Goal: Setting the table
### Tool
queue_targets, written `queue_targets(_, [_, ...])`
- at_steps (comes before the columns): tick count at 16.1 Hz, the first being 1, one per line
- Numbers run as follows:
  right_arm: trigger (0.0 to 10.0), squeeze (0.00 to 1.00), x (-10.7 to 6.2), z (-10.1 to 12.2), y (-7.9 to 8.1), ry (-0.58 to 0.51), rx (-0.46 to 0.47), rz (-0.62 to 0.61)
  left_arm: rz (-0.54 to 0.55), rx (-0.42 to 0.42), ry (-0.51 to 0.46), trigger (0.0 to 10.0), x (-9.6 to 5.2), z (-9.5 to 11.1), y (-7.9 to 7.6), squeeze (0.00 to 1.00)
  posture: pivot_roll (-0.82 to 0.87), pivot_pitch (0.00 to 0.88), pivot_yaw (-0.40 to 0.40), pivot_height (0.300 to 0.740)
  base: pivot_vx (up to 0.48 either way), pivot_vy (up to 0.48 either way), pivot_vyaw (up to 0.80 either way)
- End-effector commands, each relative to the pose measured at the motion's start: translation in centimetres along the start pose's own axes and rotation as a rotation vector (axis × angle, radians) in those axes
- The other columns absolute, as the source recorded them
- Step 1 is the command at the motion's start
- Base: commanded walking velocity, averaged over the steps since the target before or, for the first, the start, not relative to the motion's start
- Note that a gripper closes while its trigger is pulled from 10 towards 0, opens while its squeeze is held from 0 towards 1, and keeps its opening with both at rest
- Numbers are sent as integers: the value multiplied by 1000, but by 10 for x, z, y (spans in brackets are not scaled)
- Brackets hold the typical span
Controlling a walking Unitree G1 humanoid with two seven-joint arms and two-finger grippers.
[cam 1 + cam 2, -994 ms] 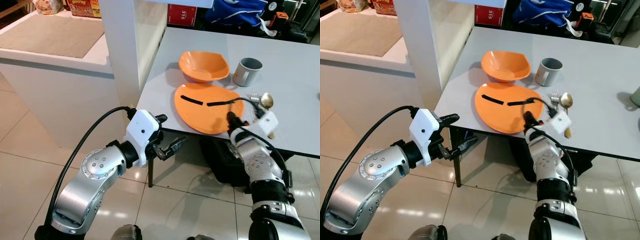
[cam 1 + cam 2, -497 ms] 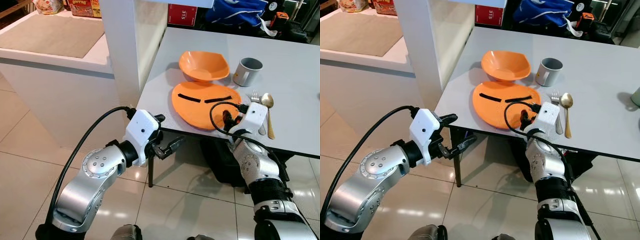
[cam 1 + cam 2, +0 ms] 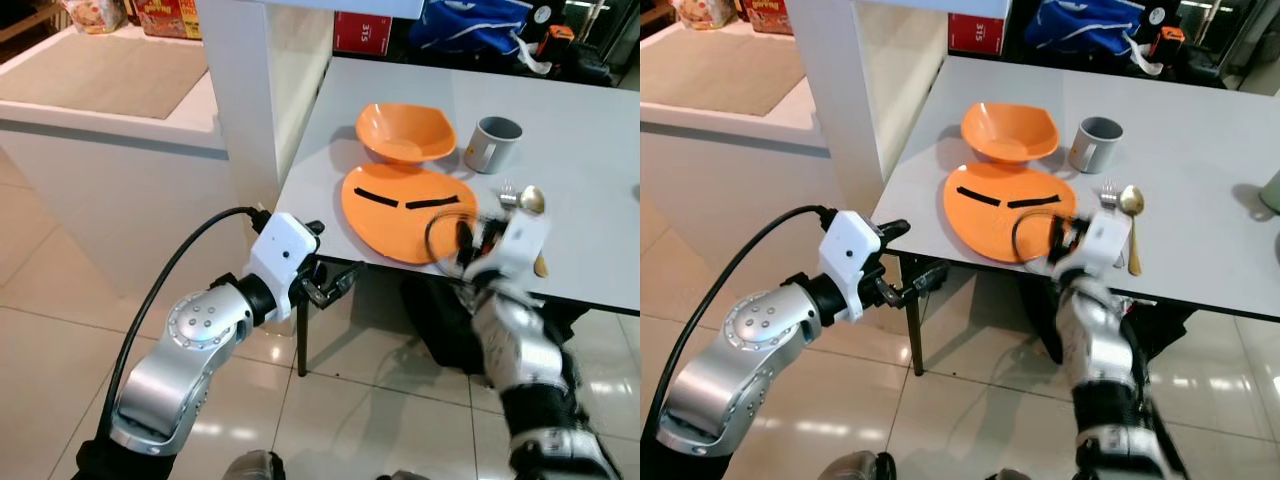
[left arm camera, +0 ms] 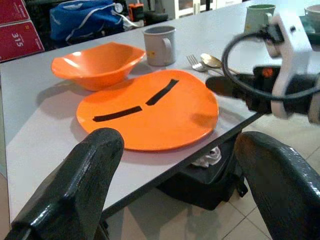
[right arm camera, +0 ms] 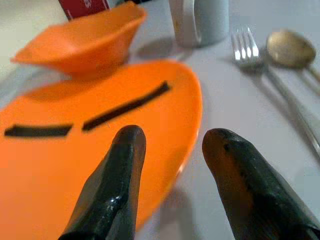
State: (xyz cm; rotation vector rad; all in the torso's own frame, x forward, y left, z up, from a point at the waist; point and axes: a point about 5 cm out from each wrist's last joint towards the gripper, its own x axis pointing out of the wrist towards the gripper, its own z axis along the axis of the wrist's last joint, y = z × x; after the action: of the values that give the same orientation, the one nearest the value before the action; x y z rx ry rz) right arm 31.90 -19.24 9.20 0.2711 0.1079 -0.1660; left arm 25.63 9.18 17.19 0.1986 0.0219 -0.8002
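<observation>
The left arm (image 3: 190,350) is bent at the elbow and held out over the tiled floor (image 3: 60,330), below and short of the tabletop's (image 3: 1200,130) near edge. The left gripper (image 3: 325,282) is aimed toward that edge, and its jaws are seen spread wide apart in the left wrist view, with nothing between them.

The right arm (image 3: 1095,340) is raised from below, blurred, with its wrist at the near edge of the tabletop. The right gripper (image 5: 170,160) is held low over the near rim of the orange plate (image 3: 405,212); its jaws are parted with a gap between them and nothing is pinched. One finger is placed above the plate's surface, the other above the bare tabletop just beside the rim.

The plate is set close to the near left corner of the tabletop, its rim reaching almost to the edge. Two black strips (image 4: 132,102) are laid across it. An orange bowl (image 3: 405,130) is set just behind the plate, and a grey mug (image 3: 493,143) to the bowl's right. A fork (image 5: 250,45) and a gold spoon (image 3: 1130,205) are laid side by side just right of the plate. A white pillar (image 3: 245,90) is stood beside the tabletop's left edge; open grey surface is left to the right of the cutlery
</observation>
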Motion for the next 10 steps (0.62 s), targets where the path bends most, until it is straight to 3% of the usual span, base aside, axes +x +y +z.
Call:
queue_targets(1, [10000, 0, -4, 20, -1, -98, -9, 13, 39, 21, -11, 10000, -1, 2, 5, 0, 47, 45, 15, 740, 0, 0, 0])
queue_targets(2, [10000, 0, -7, 23, -2, -122, -21, 13, 54, 26, -14, 10000, -1, 2, 6, 0, 48, 44, 9, 740, 0, 0, 0])
queue_targets(4, [10000, 0, -41, 53, -15, -325, -14, -21, 209, 16, -72, 10000, -1, 3, 14, 0, 34, 36, 13, 740, 0, 0, -394])
queue_targets(6, [10000, 0, -83, 71, -16, -438, -163, -25, 291, -17, -24, 10000, -9, -16, 17, 0, -17, 35, 35, 740, 0, 0, -800])
queue_targets(8, [10000, 0, -105, 68, -14, -442, -245, -20, 280, -31, -25, 10000, -9, -22, 14, 0, -40, 32, 45, 740, 0, 0, -800])
queue_targets(10, [10000, 0, -125, 52, -19, -364, -264, -63, 277, -43, -98, 10000, 2, -11, 12, 0, -71, 26, 60, 740, 0, 0, -800])
